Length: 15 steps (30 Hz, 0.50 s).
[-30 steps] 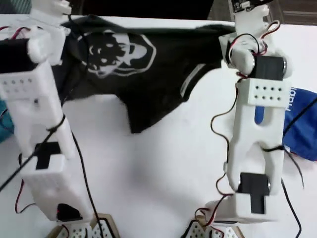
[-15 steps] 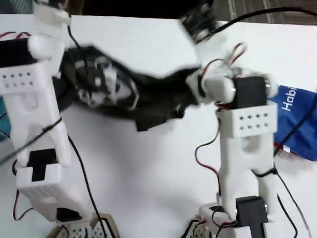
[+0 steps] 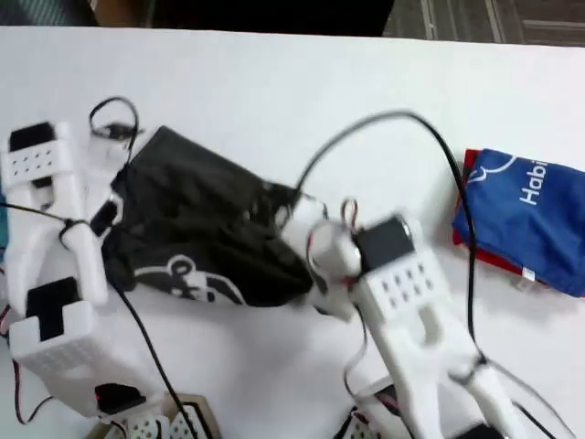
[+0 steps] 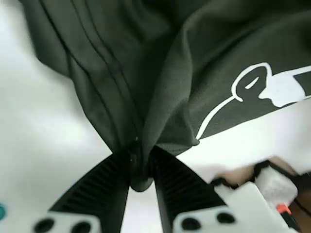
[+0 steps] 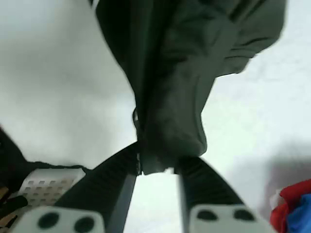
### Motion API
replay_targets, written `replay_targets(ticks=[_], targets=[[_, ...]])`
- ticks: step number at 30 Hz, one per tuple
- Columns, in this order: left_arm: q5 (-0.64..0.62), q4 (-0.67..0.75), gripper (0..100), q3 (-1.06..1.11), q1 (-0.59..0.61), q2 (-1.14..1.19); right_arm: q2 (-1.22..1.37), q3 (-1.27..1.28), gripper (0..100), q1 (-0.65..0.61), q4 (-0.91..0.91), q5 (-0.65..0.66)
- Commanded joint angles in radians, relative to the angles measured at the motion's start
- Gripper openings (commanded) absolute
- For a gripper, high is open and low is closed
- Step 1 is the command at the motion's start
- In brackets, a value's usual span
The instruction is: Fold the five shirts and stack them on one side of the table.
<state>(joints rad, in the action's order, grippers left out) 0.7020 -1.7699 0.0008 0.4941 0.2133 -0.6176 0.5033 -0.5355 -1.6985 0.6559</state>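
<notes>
Black printed shirt [image 3: 196, 238]: likely light, limp, bunches readily; best held at hem edges. Left gripper [image 4: 141, 170], right gripper [image 5: 156, 167]: both clenched on its folds.

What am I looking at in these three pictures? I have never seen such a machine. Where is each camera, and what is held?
These are two small white robot arms, side by side at a white table. The high view looks down from above. The other two pictures come from a camera on each arm's wrist, so the black fingers appear close up. The left gripper and the right gripper are each shut on a bunched edge of the black shirt, which carries a white print. At the table's right side lies a folded blue shirt on top of something red.
</notes>
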Motion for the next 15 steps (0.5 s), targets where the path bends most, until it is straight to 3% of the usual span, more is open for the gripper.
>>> replay_targets(ticks=[1, 8, 11, 15], targets=[[0.023, -0.006, 3, 0.051, 0.066, -0.051, -0.219, 0.063, 26.0, -0.021, -0.010, 0.037], [0.023, 0.071, 3, 0.145, 0.186, -0.051, -0.432, -0.034, 29.8, 0.197, 0.021, 0.032], [0.023, 0.112, 3, 0.177, 0.213, -0.051, -0.381, 0.100, 29.8, 0.280, 0.137, -0.028], [0.023, 0.144, 3, 0.208, 0.215, -0.051, -0.206, 0.298, 29.8, 0.259, 0.338, -0.048]])
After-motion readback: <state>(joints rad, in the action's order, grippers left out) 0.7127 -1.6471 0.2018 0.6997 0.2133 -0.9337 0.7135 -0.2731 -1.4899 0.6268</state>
